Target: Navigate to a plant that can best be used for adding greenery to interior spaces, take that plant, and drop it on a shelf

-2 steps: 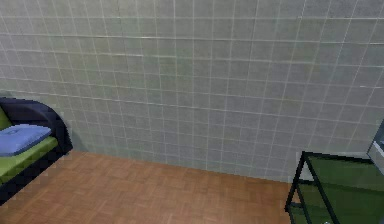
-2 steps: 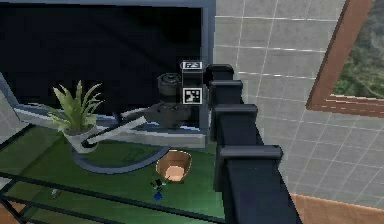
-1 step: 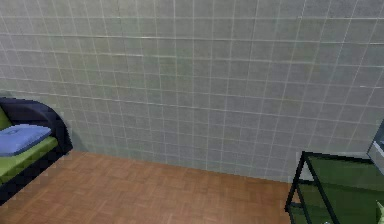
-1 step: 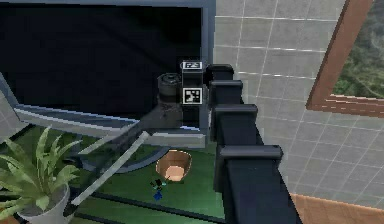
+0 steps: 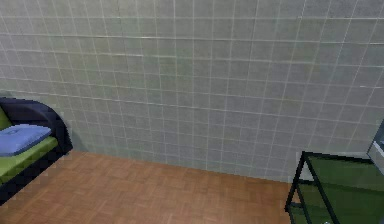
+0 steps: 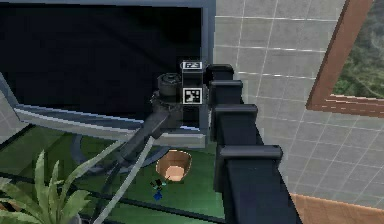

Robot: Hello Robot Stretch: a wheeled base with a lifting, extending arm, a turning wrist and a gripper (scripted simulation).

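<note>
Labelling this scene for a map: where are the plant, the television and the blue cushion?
plant [image 6: 45,200], arm side view, on its green leaves.
television [image 6: 100,60], arm side view, middle of the dark screen.
blue cushion [image 5: 24,139], forward view, its top face.

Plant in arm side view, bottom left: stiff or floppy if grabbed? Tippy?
Likely floppy: the plant has long thin arching leaves that would probably bend if gripped. Its base is cut off at the picture's edge, so weight and tipping can't be judged.

Forward toward wall [image 5: 200,80], sideways near shared table [image 6: 40,150]
</note>
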